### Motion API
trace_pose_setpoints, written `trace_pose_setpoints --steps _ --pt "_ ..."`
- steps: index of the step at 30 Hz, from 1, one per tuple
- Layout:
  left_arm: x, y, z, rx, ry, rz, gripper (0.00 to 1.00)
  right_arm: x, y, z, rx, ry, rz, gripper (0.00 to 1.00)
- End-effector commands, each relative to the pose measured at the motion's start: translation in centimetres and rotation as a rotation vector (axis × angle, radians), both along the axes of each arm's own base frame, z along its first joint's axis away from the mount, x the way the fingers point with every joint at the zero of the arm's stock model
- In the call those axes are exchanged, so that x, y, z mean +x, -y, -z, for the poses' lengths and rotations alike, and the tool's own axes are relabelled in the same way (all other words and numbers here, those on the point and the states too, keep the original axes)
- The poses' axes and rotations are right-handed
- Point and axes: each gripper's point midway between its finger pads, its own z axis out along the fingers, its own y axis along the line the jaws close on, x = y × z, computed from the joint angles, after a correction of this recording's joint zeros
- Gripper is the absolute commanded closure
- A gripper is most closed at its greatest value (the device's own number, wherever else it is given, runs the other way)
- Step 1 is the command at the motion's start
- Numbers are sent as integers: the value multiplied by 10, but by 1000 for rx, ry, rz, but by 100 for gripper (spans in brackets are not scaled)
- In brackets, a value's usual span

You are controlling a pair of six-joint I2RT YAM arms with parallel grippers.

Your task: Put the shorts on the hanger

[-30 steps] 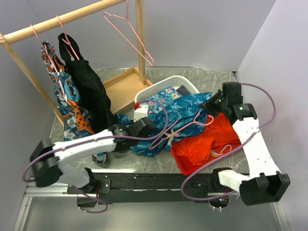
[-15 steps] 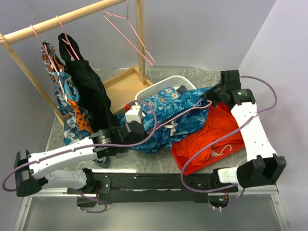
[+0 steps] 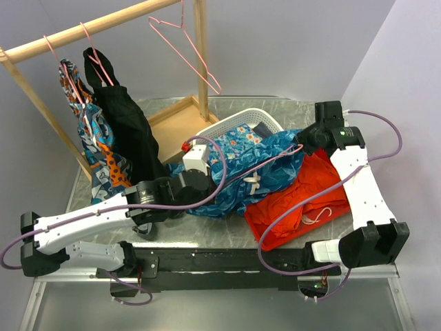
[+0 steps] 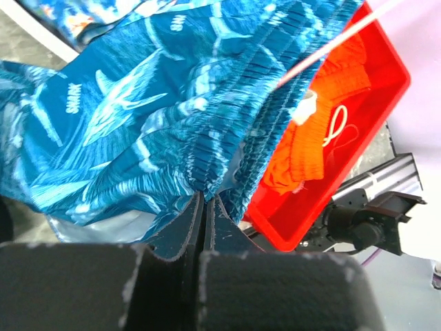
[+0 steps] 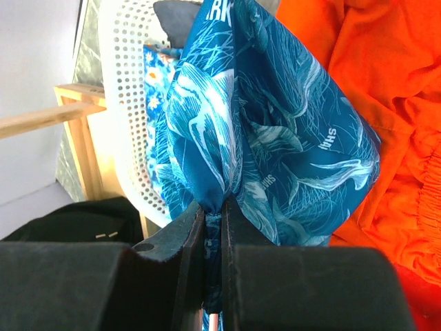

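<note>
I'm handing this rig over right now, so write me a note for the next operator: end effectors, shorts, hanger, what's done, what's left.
Left end effector: shut on the shorts at the gathered waistband.
Right end effector: shut on the shorts' other end.
Shorts are held stretched between them, partly over the red tray.
The hanger crosses the shorts; threaded or not, cannot tell.
Done: shorts gripped.
Left: get them onto the hanger.

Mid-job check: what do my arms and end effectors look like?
The left arm and right arm both have white links with black joints and looping purple cables. A green light shows on the right one. End effector fingers are black with scuffed, pale-flecked edges.
</note>
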Motion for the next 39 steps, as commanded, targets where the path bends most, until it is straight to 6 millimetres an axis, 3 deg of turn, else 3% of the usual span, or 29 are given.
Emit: trace_pose_setpoints --steps 1,2,5,8,9,11,12,13,17,19,23,28,33,36,39 --pt "-7 16 -13 0 5 60 99 16 15 -29 -39 120 90 100" --pt "-5 28 -20 -38 21 85 99 16 10 -28 -32 125 80 100" --pt "2 54 -16 -6 34 118 97 12 -10 -16 -19 99 34 100" --pt "19 74 -1 82 49 102 90 8 -20 6 -13 52 -11 100" --pt "27 79 5 118 58 82 82 6 -19 16 -29 23 -23 100" --pt "34 80 7 154 78 70 74 4 -17 27 -50 -13 -28 100" --pt "37 82 6 162 88 69 63 3 -16 32 -56 -25 -37 100" --pt "39 83 6 177 102 79 59 2 -17 35 -54 -27 -47 100" --pt "37 85 1 187 140 133 45 3 -21 39 -36 -35 -73 100" --pt "34 79 -7 177 168 157 33 4 -23 39 -32 -36 -82 100" --pt "25 60 -18 176 225 205 28 7 -28 48 -19 -62 -101 100" --pt "16 27 22 302 248 230 32 7 -32 53 -11 -82 -125 100" --pt "4 29 56 352 295 294 35 7 -33 52 -16 -87 -144 100" --pt "4 35 66 389 318 326 34 7 -33 50 -20 -85 -151 100" --pt "12 43 62 387 375 320 31 7 -33 48 -25 -80 -158 100"
